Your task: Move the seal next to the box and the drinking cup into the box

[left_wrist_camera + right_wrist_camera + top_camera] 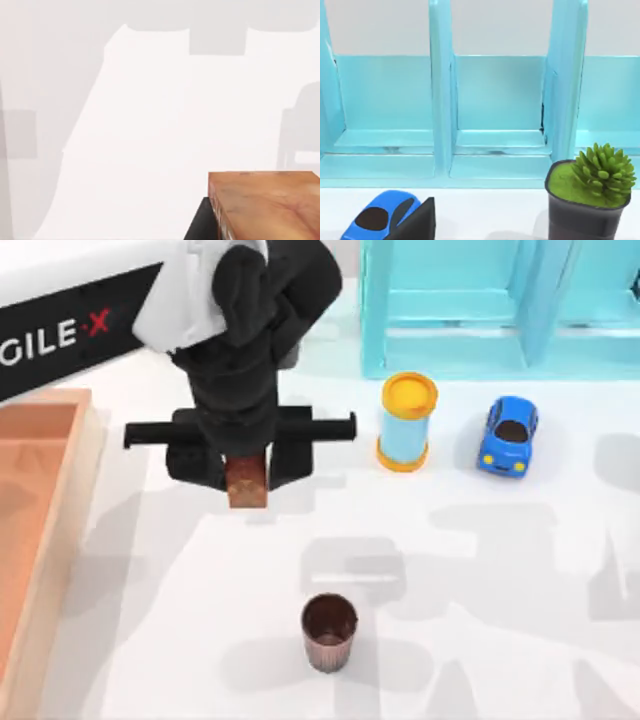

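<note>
1. The drinking cup [329, 631] stands upright near the front edge of the table [480, 570], about in the middle. It is dark brown with ribs low on its sides. Nothing touches it.
2. The box [48, 540] lies at the left edge of the table. It has a thick light-wood rim and an orange-brown inside. It runs from the front edge up toward the middle.
3. Farther back, my left gripper [247, 476] hangs over the table, a little right of the box. Its black fingers are squeezed tight on the seal [247, 483], one on each side.
4. The seal is a small reddish-brown block. It sticks out from between the fingers. It is near the box but not touching it, and well apart from the cup.
5. In the left wrist view the seal [265, 205] looks big and close, with a dark finger [200, 222] beside it and the white table [150, 125] under it.
6. To the right of the gripper stands a light-blue cylinder [407, 423] with a yellow top.
7. A blue toy car [507, 435] sits just right of that cylinder.
8. At the back edge is a tall turquoise shelf [470, 310].
9. The right wrist view shows the shelf [495, 100] up close, the toy car [382, 220], a dark piece of my right gripper [417, 225], and a green plant in a dark pot [590, 200]. I cannot tell if that gripper's fingers are apart or together.
</note>
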